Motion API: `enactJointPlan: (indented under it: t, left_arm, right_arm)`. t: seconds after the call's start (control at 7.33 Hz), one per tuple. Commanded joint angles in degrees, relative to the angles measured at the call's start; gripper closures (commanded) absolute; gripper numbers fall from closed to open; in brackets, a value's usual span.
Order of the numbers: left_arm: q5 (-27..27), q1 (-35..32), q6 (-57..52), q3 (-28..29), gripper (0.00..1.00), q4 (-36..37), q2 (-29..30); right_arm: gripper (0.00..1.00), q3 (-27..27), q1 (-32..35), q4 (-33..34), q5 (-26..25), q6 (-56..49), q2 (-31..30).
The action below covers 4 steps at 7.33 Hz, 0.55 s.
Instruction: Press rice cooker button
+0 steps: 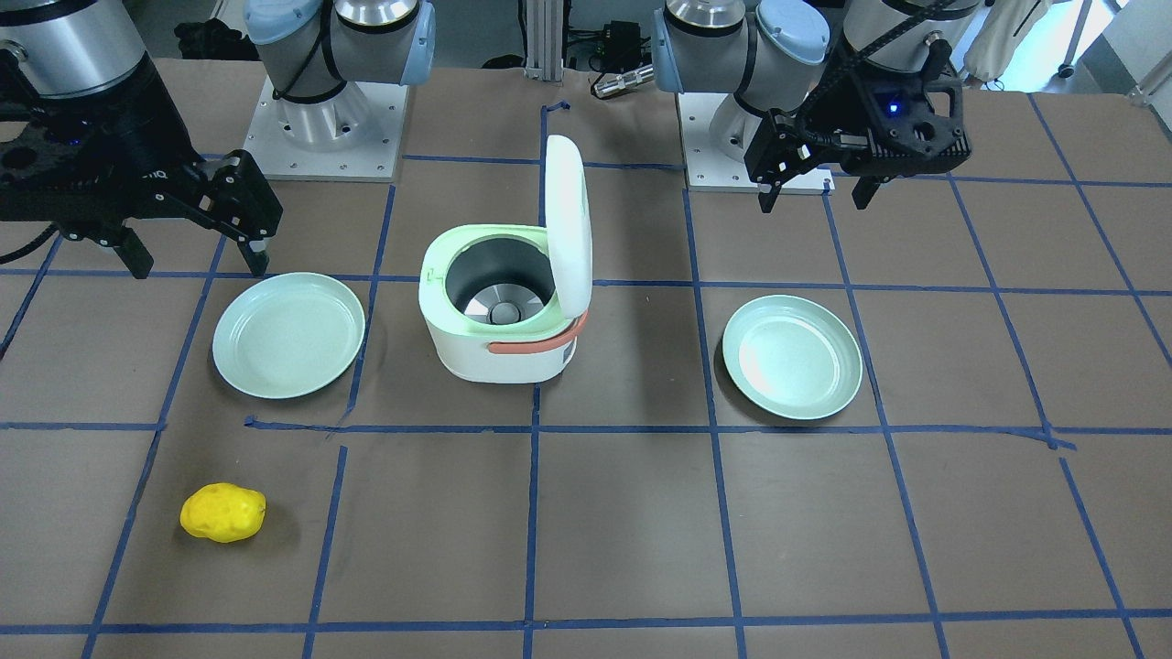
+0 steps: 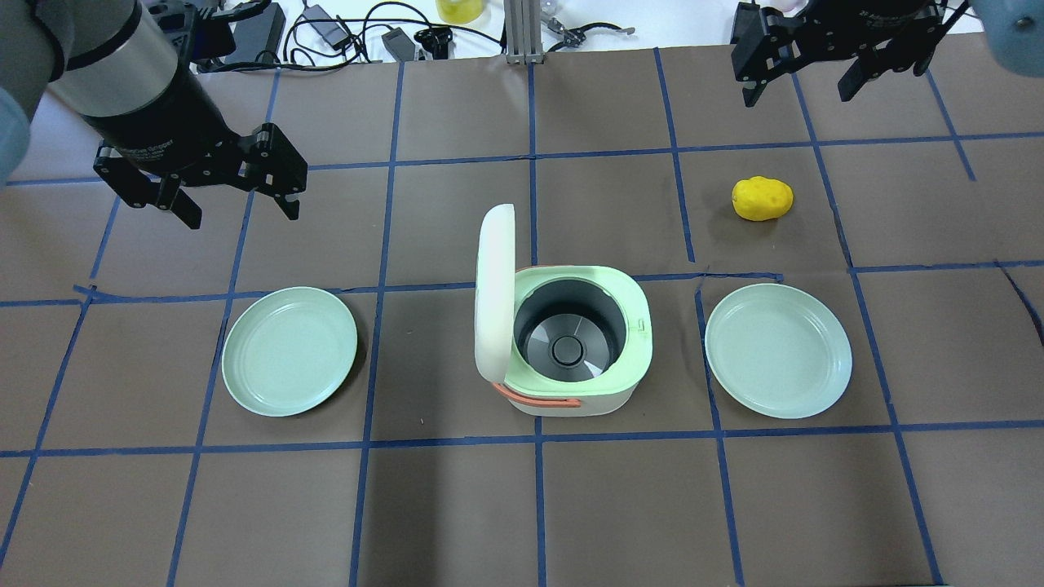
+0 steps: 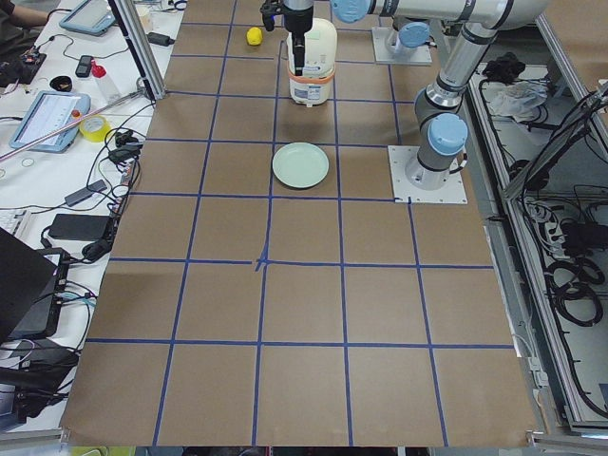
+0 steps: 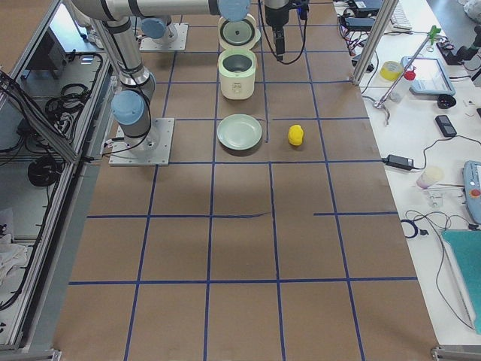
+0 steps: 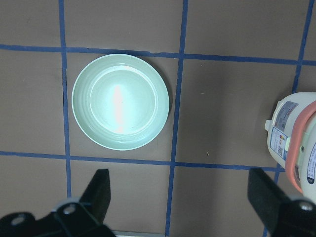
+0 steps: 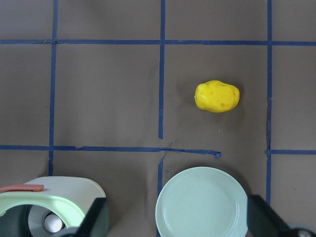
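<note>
The white and green rice cooker (image 2: 583, 281) stands at the table's middle with its lid (image 2: 495, 293) swung up and open and the empty pot showing. It also shows in the front view (image 1: 494, 352). A small tab (image 2: 642, 326) sits on the rim's right side; no other button is clear. My left gripper (image 2: 243, 214) is open and empty, above the table far left of the cooker. My right gripper (image 2: 798, 96) is open and empty, high at the far right. In the left wrist view the cooker (image 5: 296, 143) is at the right edge.
A pale green plate (image 2: 289, 350) lies left of the cooker and another (image 2: 779, 350) lies right of it. A yellow lumpy object (image 2: 762, 198) lies beyond the right plate. Cables and gear sit past the table's far edge.
</note>
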State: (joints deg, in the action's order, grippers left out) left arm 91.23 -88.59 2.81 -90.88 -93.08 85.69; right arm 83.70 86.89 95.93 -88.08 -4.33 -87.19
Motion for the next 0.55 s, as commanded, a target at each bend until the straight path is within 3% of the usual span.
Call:
enactJointPlan:
  t: [0.0, 0.41]
  left_arm:
    - [0.0, 0.0, 0.0, 0.0, 0.00, 0.0, 0.0]
    - [0.0, 0.0, 0.0, 0.0, 0.00, 0.0, 0.0]
  right_arm:
    - [0.00, 0.1, -0.1, 0.0, 0.1, 0.0, 0.0]
    - [0.00, 0.1, -0.1, 0.2, 0.2, 0.0, 0.0]
